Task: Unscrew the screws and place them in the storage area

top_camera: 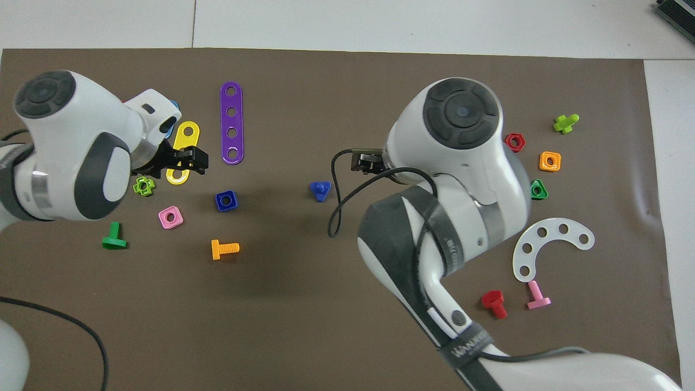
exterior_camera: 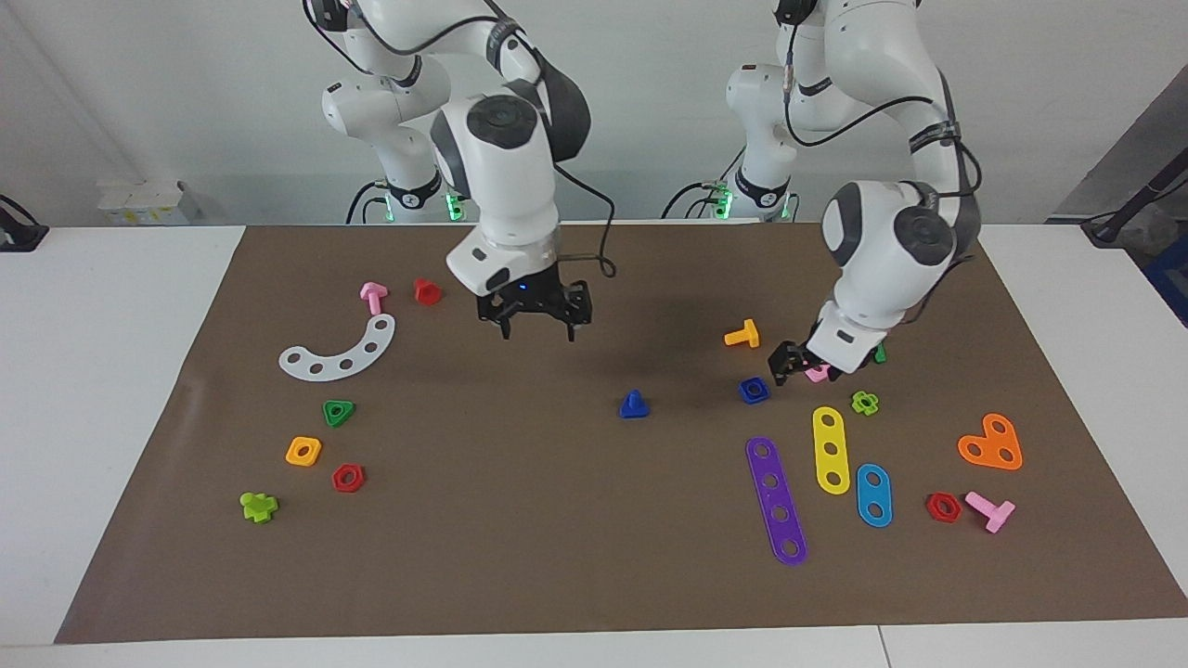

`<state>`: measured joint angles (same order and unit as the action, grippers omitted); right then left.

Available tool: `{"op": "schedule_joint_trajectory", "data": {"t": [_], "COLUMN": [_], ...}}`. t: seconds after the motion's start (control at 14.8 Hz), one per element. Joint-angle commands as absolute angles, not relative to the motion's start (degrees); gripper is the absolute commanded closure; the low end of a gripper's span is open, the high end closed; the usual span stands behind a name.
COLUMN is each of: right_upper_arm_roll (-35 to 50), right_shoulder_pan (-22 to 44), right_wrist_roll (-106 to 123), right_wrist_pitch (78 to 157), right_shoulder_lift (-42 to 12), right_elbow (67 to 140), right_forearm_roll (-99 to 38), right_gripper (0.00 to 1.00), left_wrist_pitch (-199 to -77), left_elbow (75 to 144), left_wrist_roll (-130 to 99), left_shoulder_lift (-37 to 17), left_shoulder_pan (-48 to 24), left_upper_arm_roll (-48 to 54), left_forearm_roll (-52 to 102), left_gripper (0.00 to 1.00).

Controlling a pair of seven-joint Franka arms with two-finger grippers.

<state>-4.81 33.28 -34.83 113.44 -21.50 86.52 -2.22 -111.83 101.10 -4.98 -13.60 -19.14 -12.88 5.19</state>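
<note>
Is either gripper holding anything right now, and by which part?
Nothing is held. The right gripper hangs open and empty above the mat; the left gripper is raised near the blue square nut, also empty.

Right claw (exterior_camera: 535, 315) raised, fingers spread, pointing down; left claw (exterior_camera: 806, 364) lower, tilted.

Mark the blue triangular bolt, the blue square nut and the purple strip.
blue triangular bolt (exterior_camera: 634, 405), facing view, on its head.
blue square nut (exterior_camera: 754, 390), facing view, on its rim.
purple strip (top_camera: 232, 123), overhead view, between its middle holes.

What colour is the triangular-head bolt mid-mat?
Blue bolt; clearest in the facing view.
</note>
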Motion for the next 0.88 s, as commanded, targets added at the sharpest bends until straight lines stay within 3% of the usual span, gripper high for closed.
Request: {"op": "schedule_joint_trajectory", "data": {"t": [0.0, 0.14, 0.2, 0.54, 0.68, 0.81], "right_upper_arm_roll": [-4.83, -4.92, -4.83, -4.75, -4.57, -4.31], "right_shoulder_pan": [35.67, 38.49, 38.58, 39.37, 39.81, 39.9], "right_wrist_roll": [-38.13, -41.47, -41.48, -40.7, -38.77, -38.5], "right_wrist_pitch": [117.85, 120.57, 122.59, 126.65, 127.0, 126.74], "right_shoulder_lift": [-30.11, -38.54, -39.89, -39.73, -38.5, -37.97], "right_elbow": [80.18, 74.03, 74.0, 78.47, 81.9, 82.79], "right_forearm_roll": [-2.2, -1.58, -1.5, -1.93, -2.02, -2.02], "right_gripper": [0.0, 0.0, 0.0, 0.01, 0.11, 0.28], "left_wrist_pitch": [-108.11, -105.48, -104.25, -98.71, -96.43, -95.02], "left_elbow": [99.67, 99.67, 99.93, 100.37, 100.28, 100.37], "left_wrist_roll": [3.22, 9.11, 10.88, 12.04, 11.78, 11.69], "left_shoulder_lift": [-11.61, -9.33, -7.84, 1.04, 2.89, 4.47], "left_shoulder_pan": [-12.77, -8.89, -7.92, -7.11, -7.56, -7.91], "left_upper_arm_roll": [-12.57, -12.57, -12.74, -12.74, -12.13, -11.87], "left_forearm_roll": [2.81, 2.81, 2.73, -1.57, -3.68, -3.96], "left_gripper": [0.05, 0.07, 0.08, 0.07, 0.06, 0.0]}}
